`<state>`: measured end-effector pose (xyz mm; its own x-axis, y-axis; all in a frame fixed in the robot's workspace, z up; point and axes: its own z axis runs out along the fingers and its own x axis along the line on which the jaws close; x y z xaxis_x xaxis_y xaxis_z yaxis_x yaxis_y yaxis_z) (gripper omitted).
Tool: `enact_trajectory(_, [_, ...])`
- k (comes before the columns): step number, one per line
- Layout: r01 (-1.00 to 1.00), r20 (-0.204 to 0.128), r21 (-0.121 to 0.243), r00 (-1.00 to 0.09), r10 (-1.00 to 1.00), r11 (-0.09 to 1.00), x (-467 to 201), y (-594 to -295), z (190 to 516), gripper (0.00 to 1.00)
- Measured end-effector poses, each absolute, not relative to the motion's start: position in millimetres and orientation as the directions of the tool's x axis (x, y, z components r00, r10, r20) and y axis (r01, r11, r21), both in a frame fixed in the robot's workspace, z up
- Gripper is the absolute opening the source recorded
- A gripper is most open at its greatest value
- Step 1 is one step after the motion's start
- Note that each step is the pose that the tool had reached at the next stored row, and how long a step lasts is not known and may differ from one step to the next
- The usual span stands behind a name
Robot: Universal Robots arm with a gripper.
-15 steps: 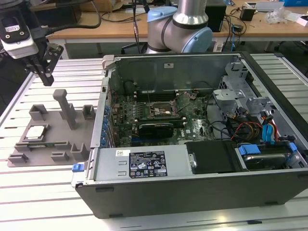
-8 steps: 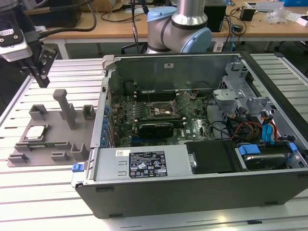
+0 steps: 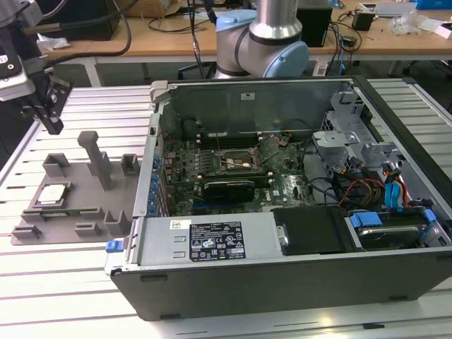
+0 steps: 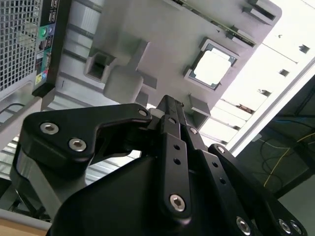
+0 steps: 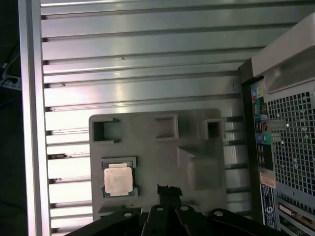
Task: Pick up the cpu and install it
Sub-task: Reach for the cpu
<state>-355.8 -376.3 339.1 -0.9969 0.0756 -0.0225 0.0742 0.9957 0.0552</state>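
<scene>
The cpu (image 3: 53, 194), a small silvery square chip, lies flat in a pocket of the grey moulded tray (image 3: 85, 212) at the exterior view's left. Both wrist views show the cpu (image 4: 212, 65) (image 5: 118, 179) resting in that pocket. My gripper (image 3: 52, 126) hangs above the table, behind the tray and apart from the chip. Its black fingers (image 4: 170, 110) come together at the tip with nothing between them, and the gripper (image 5: 169, 191) points down near the tray's edge. The metal-framed socket (image 3: 236, 161) sits on the green motherboard inside the open case.
The open computer case (image 3: 296, 282) lies on its side to the tray's right, with cables, a drive cage (image 3: 346, 134) and a grey power supply (image 3: 311, 229) inside. An upright post (image 3: 95, 159) rises from the tray. The ribbed metal table (image 5: 147, 64) extends around it.
</scene>
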Motion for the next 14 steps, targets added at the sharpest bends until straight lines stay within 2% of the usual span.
enact_trajectory(5, [0.074, -0.022, 0.055, -0.997, 0.076, 0.996, -364, -376, 325, 0.11])
enact_trajectory(14, [0.074, -0.023, 0.055, -0.997, 0.075, 0.996, -374, -376, 320, 0.11])
